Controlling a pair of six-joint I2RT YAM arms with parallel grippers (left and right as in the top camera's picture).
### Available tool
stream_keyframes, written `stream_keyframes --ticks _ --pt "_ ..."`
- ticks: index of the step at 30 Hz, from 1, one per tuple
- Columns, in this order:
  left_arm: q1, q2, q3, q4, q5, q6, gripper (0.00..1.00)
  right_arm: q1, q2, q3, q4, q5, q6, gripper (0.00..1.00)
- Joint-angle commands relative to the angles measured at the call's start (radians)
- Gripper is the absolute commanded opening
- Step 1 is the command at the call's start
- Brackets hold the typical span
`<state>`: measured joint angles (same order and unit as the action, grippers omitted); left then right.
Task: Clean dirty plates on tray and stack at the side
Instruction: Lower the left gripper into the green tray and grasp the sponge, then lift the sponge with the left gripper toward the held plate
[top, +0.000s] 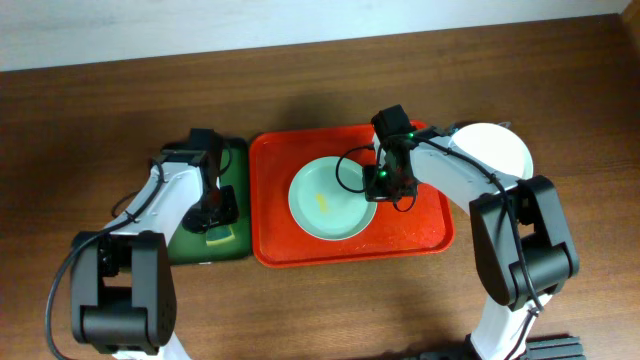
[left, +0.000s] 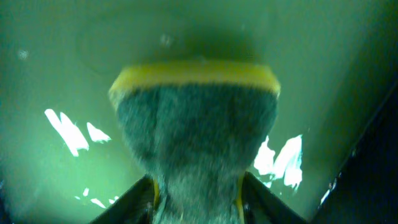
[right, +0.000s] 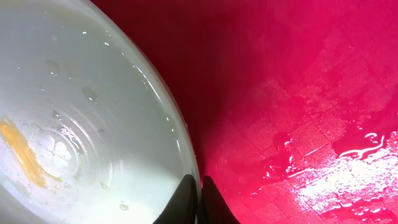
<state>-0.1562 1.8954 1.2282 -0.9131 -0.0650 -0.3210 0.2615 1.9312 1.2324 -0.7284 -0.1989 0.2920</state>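
1. Dirty plate (top: 330, 200), yellow smear, lies mid-tray (top: 300, 255).
2. Right gripper (right: 199, 185) pinches its rim at 3 o'clock; the wet glaze may slip free.
3. Left gripper (left: 198, 198) clamps sponge (left: 196, 124) over green tray (top: 238, 160), 9 o'clock.

Centre: large red rectangular plastic tray (top: 350, 256) on brown wooden table (top: 100, 110).
In it: pale mint round glossy plate (top: 320, 205), left of middle.
Right, behind: white round plate (top: 500, 150), on table.
Left, just beside: smaller dark green tray (top: 240, 180), yellow-and-green sponge (top: 218, 237) in it.
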Motion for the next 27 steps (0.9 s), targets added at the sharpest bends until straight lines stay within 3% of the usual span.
stream_keyframes --ticks 1,7,8,9,13,14,15,16,18,21,23,27 --pt "-0.003 -0.035 0.068 -0.029 -0.011 -0.003 0.50 -0.007 -0.003 0.010 -0.001 0.031 0.004 0.05" --pt "-0.003 -0.078 0.088 -0.040 -0.011 -0.003 0.62 -0.007 -0.003 0.010 -0.001 0.031 0.005 0.06" --pt "-0.003 -0.078 0.088 -0.041 -0.011 -0.003 0.94 -0.007 -0.003 0.010 0.000 0.031 0.004 0.06" --pt "-0.002 -0.078 0.088 -0.038 -0.011 0.018 0.99 -0.007 -0.003 0.010 -0.001 0.031 0.005 0.06" --pt "-0.002 -0.078 0.089 -0.033 -0.011 0.035 0.97 -0.007 -0.003 0.010 -0.001 0.031 0.004 0.06" --pt "-0.002 -0.078 0.089 -0.030 -0.011 0.034 0.85 -0.007 -0.003 0.010 -0.001 0.031 0.005 0.06" --pt "-0.002 -0.078 0.089 -0.023 -0.011 0.034 0.64 -0.007 -0.003 0.010 -0.001 0.031 0.004 0.06" --pt "-0.002 -0.078 0.089 -0.014 -0.011 0.034 0.59 -0.007 -0.003 0.010 -0.001 0.031 0.004 0.06" --pt "-0.002 -0.078 0.089 -0.015 -0.011 0.034 0.59 -0.007 -0.003 0.010 -0.001 0.031 0.005 0.06" --pt "-0.002 -0.078 0.089 -0.044 -0.011 0.034 0.70 -0.007 -0.003 0.010 -0.001 0.031 0.004 0.09" --pt "-0.003 -0.078 0.085 -0.061 -0.012 0.034 0.62 -0.007 -0.003 0.010 -0.001 0.031 0.005 0.09" --pt "-0.003 -0.078 0.084 -0.042 -0.011 0.034 0.61 -0.007 -0.003 0.010 -0.001 0.030 0.005 0.09"
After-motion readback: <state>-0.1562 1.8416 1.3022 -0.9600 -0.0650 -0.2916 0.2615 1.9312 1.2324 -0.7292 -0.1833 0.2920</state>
